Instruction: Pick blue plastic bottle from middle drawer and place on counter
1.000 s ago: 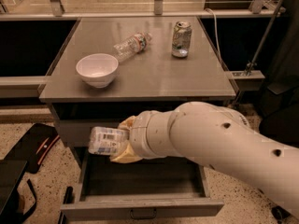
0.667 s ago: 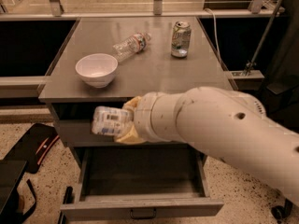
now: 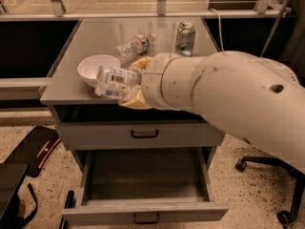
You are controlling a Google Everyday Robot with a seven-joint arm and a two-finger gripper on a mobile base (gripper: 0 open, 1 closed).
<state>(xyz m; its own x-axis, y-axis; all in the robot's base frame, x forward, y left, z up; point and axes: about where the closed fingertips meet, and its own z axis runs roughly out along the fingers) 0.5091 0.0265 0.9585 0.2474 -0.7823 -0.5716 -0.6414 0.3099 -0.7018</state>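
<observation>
My gripper point(image 3: 127, 84), with yellowish fingers at the end of the big white arm, is shut on the blue plastic bottle point(image 3: 113, 82). The bottle lies sideways in the grip, its pale patterned label facing the camera. It hangs over the front part of the grey counter point(image 3: 100, 37), just in front of a white bowl. The middle drawer point(image 3: 143, 213) stands pulled open below, and its dark floor shows nothing on it.
A white bowl point(image 3: 95, 67) sits at the counter's front left. A clear bottle with a red-and-white band point(image 3: 136, 45) lies behind it. A soda can point(image 3: 185, 36) stands at the back right. A shut drawer front point(image 3: 143, 135) is above the open one. A chair base point(image 3: 267, 168) is at the right.
The gripper has lifted the bottle from in front of the drawer fronts up to counter height and carried it slightly right, over the counter's front edge.
</observation>
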